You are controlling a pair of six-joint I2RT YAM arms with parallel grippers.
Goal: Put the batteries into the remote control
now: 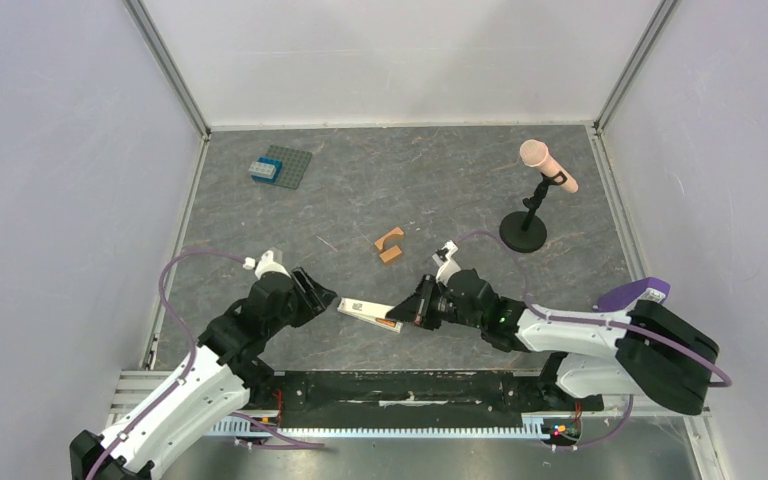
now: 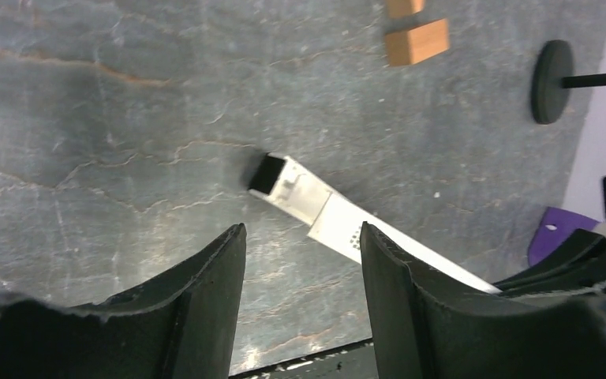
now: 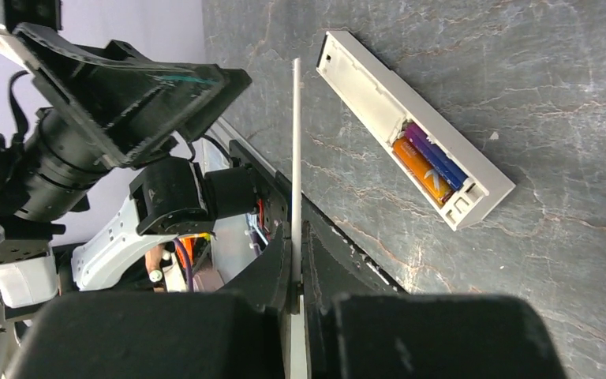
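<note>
step: fit cover | batteries (image 3: 430,162) orange + blue, both in remote control (image 3: 363,75) recess, remote flat on table (image 3: 568,55) | right gripper (image 3: 296,294) clamped on thin white plate (image 3: 296,158), probably the cover (edge-on) | left gripper (image 2: 301,241) jaws apart, empty, by remote's end | advice: square plate to recess, lower flat, left steadies body

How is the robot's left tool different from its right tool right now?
The left tool is open, its fingers spread apart; the right tool is shut. The left tool holds nothing, while the right tool pinches a thin white plate, seen edge-on. Both tools are black and sit close to the remote control, one near each end, with the batteries already lying in it.
</note>
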